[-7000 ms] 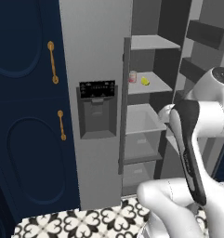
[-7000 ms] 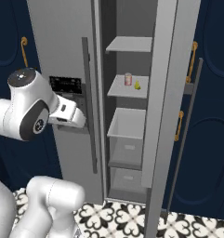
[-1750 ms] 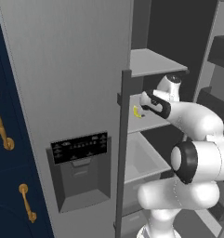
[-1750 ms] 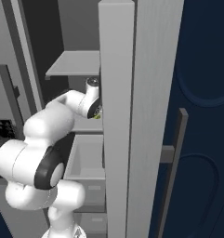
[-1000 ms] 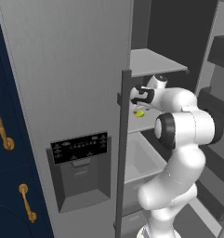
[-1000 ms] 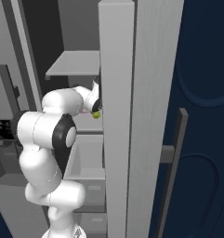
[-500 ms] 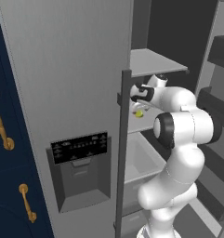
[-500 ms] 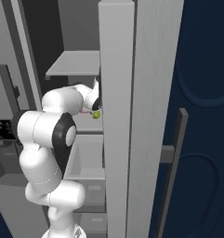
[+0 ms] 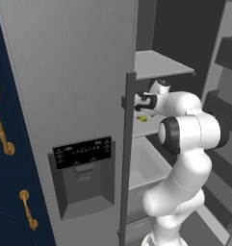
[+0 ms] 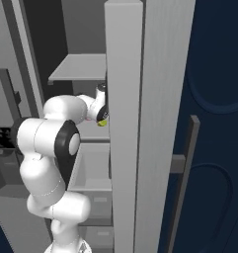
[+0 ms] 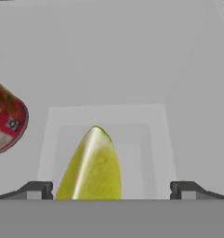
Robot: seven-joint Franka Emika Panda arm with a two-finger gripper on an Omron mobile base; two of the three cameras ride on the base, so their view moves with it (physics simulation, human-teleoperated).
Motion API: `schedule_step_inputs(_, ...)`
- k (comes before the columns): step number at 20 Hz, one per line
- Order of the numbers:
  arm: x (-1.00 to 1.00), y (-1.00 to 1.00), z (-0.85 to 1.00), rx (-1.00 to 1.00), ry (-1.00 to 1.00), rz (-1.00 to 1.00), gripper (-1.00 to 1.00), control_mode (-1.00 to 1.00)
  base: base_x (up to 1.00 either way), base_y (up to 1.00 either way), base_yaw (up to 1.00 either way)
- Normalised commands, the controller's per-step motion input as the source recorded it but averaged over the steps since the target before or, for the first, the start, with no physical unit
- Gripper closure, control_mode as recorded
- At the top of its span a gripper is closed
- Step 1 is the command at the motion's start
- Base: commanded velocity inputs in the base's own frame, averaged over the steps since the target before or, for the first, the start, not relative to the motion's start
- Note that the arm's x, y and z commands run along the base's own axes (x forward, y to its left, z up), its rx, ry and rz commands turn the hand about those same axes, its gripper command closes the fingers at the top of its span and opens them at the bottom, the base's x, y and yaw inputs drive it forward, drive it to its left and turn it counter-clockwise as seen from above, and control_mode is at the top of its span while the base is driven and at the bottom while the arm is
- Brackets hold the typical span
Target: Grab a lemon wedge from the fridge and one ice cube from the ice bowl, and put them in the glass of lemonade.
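- The lemon wedge (image 11: 91, 167) lies on the fridge (image 9: 69, 72) shelf, between my wide-open fingers (image 11: 35, 189); I hold nothing yet.
- I judge I should ease down until the tips flank the wedge, centred, then close gently, clear of the red can (image 11: 5, 122).
- My arm reaches deep inside the fridge, my gripper (image 9: 139, 102) just above the wedge.
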Motion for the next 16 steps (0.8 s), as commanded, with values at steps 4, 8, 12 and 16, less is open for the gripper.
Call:
schedule_step_inputs(4,0.00,0.01,-0.02,0.00,0.00,-0.10,-1.00,-1.00,0.00,0.00,0.00)
schedule_step_inputs(8,-0.06,0.00,-0.18,0.00,0.00,-0.19,-1.00,-1.00,0.00,0.00,0.00)
schedule_step_inputs(12,-0.03,0.00,-0.29,0.00,0.00,-0.16,-1.00,-1.00,0.00,0.00,0.00)
schedule_step_inputs(16,0.04,0.00,-0.39,0.00,-0.04,-0.04,-1.00,-1.00,0.00,0.00,0.00)
